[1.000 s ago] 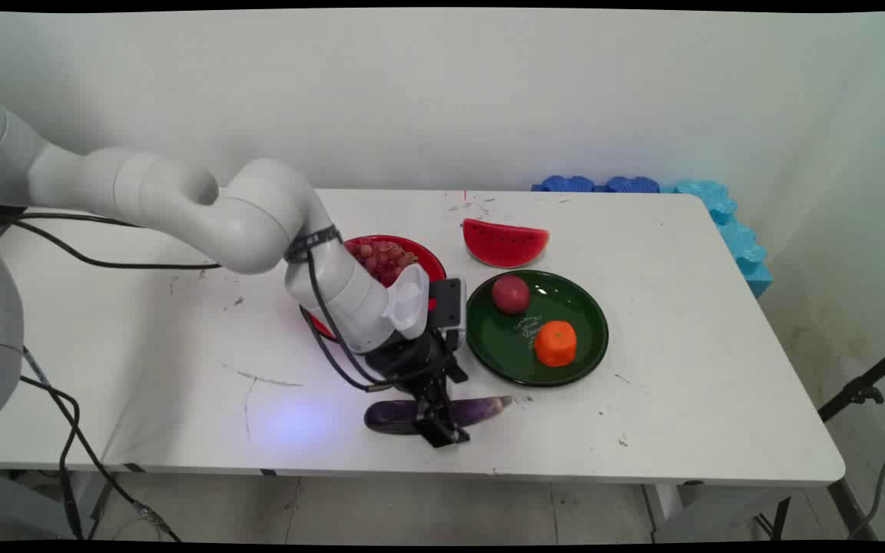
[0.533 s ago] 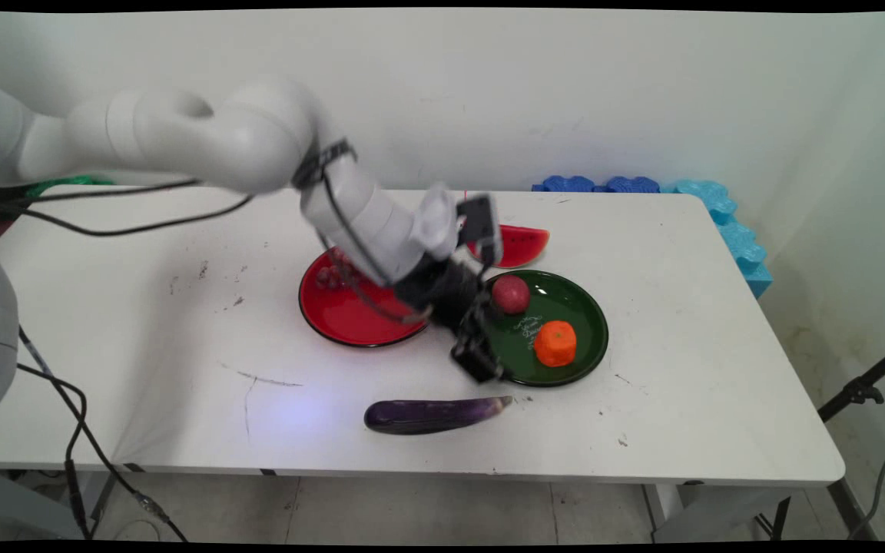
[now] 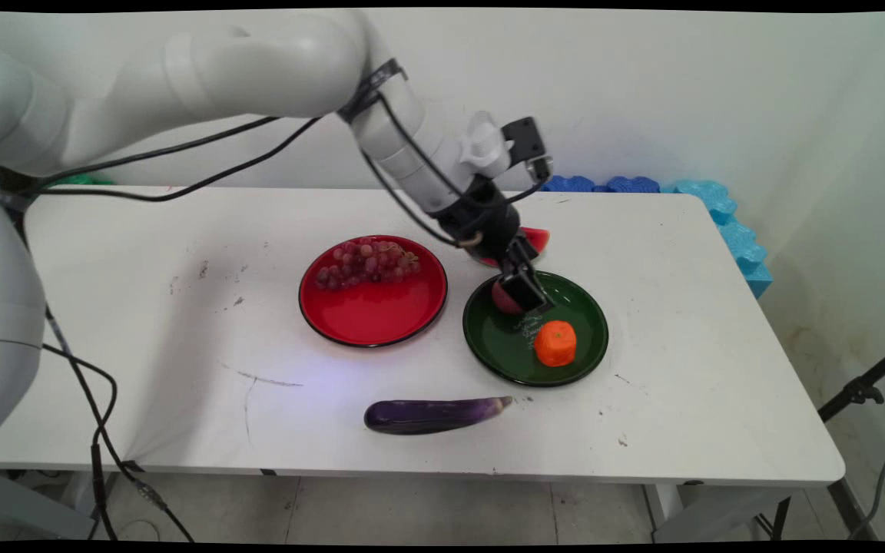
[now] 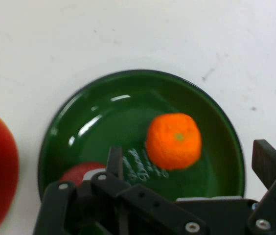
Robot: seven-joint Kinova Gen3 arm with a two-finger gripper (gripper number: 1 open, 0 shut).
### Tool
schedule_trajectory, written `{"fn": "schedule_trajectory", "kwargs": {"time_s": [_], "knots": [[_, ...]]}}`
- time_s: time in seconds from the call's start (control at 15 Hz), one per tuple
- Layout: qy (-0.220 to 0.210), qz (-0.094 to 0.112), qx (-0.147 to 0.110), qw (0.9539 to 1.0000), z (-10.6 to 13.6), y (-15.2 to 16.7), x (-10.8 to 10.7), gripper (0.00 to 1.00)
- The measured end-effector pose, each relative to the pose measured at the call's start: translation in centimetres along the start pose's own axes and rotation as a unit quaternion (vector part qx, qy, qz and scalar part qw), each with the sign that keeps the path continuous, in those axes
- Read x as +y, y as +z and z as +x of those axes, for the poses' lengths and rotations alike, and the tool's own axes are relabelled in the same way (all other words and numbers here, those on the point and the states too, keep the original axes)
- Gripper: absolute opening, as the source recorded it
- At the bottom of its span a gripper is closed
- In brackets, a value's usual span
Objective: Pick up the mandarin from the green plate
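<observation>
A white tabletop (image 3: pixel 143 322) is set against a pale wall, with blue foam pieces (image 3: pixel 688 207) stacked at its far right corner. Left of the middle, a red plate (image 3: pixel 366 322) is seen with a bunch of red grapes (image 3: pixel 366 262) lying on its far half. Toward the near edge, a purple eggplant (image 3: pixel 431 415) is laid lengthwise on the bare tabletop, well apart from both plates. Just right of the red plate, a green plate (image 3: pixel 504 349) is placed; an orange (image 3: pixel 555 342) and a red apple (image 3: pixel 502 299) are carried on it, the apple partly hidden by the fingers (image 3: pixel 523 288). The gripper (image 4: pixel 189 164) is held above the green plate, empty, nearest to the apple, and its jaws are spread wide, as shown in the hand view, where the orange is framed between the two fingers. Behind the green plate, a watermelon slice (image 3: pixel 538 238) is laid on the tabletop, largely covered by the wrist.
</observation>
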Motion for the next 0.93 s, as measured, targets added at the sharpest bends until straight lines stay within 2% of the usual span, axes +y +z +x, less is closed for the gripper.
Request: {"fn": "schedule_trajectory", "kwargs": {"time_s": [0.27, 0.6, 0.93], "knots": [[0.001, -0.005, -0.018, 0.9998, 1.4, 2.9, -1.3, 1.00], [-0.009, -0.020, -0.052, 0.9984, 1.6, 7.0, -1.8, 1.00], [-0.029, -0.035, -0.066, 0.9968, 1.7, 10.4, -1.8, 1.00]]}}
